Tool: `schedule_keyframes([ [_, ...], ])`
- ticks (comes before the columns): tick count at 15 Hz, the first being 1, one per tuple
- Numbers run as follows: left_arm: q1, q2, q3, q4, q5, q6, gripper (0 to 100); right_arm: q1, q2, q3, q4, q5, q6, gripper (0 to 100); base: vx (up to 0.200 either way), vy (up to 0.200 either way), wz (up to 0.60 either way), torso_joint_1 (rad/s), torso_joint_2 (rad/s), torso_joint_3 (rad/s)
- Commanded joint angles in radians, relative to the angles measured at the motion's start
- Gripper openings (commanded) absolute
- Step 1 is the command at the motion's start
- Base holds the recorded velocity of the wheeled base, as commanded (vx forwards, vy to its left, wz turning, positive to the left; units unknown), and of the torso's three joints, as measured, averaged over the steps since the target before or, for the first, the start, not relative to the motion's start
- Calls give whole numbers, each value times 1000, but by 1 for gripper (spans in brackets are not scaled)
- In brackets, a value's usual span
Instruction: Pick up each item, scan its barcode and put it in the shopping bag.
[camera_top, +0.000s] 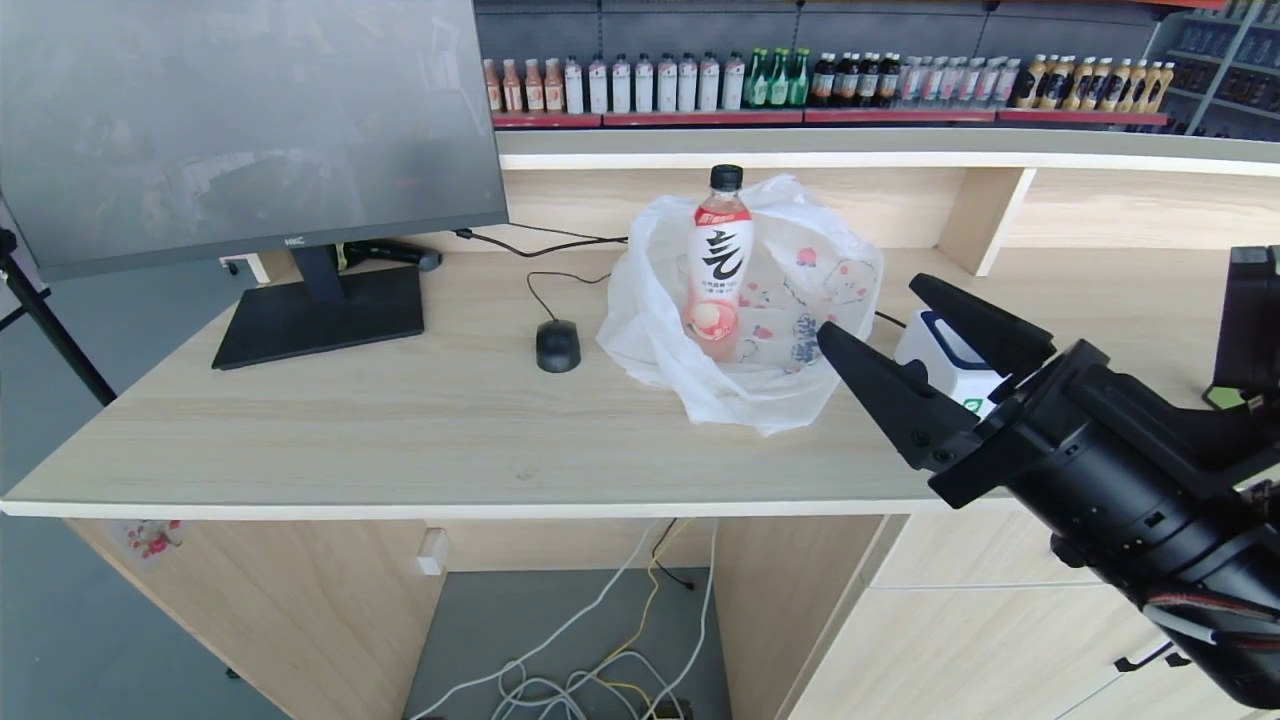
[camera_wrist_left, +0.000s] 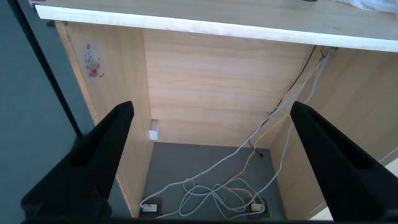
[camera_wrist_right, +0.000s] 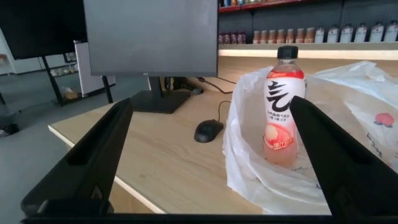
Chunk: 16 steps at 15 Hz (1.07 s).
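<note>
Standing upright inside the shopping bag is the bottle; right gripper hangs beside the bag, fingers wide, left gripper likewise wide.

A shop: checkout counter, monitor (stocked drink shelves behind).

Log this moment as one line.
peach drink bottle upright in shopping bag | right claw open, empty, near bag | left claw open, empty, below countertop

Pink bottle stands upright inside white bag.
</note>
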Motion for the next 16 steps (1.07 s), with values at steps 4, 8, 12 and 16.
schedule_keyframes([
  [4,2,0,0,0,0,-1,100,-2,45,-8,1,0,-5,100,0,-200,0,11,8,-2],
  [8,2,0,0,0,0,-5,100,-6,30,43,1,0,-12,100,0,-200,0,5,-1,-1],
  [12,2,0,0,2,0,-5,100,-46,28,74,1,0,-12,100,0,-200,0,0,1,2],
  [16,2,0,0,0,0,-8,100,-49,-8,111,1,-2,-12,100,0,-200,0,-2,6,2],
])
